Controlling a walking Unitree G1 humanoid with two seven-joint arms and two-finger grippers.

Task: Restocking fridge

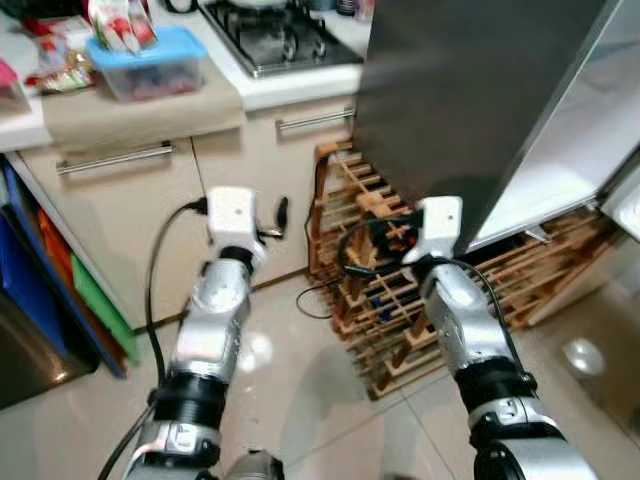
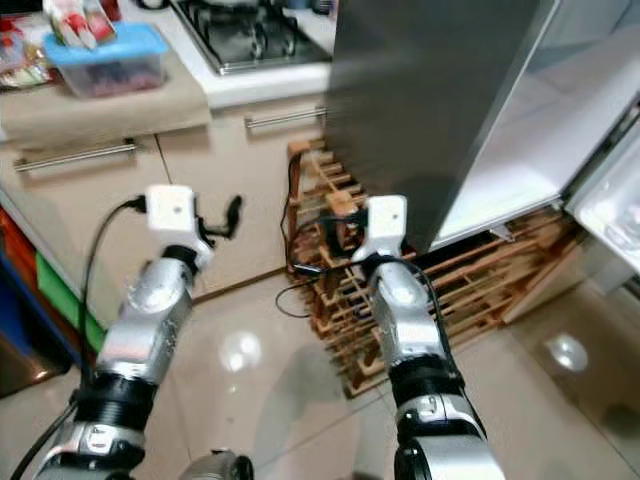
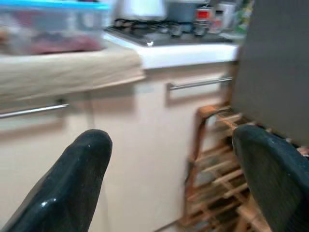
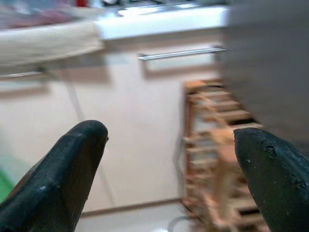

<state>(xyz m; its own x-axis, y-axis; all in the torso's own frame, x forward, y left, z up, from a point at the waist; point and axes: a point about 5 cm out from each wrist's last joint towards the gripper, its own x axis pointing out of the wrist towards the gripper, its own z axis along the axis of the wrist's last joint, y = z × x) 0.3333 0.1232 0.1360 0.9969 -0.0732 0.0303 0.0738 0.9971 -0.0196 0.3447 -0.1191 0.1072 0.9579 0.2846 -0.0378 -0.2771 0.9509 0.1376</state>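
both grippers were held out low before the cabinets, fingers apart and empty. the clear plastic food container with a blue lid point(image 1: 148, 62) sat on the white kitchen surface point(image 1: 300, 85), ahead-left; the left gripper point(image 1: 278, 215) was judged nearer than the right gripper point(image 1: 385, 232). the tall dark fridge point(image 1: 470, 100) stood ahead-right.

A: What's in that blue-lidded container point(image 1: 152, 62)? Contents just look reddish, and the packets point(image 1: 120, 22) on top run off the frame.

B: Can't tell either. Fridge door point(image 1: 470, 90) is cropped up top, and the wooden rack point(image 4: 219, 150) is blurred only in the wrist views.
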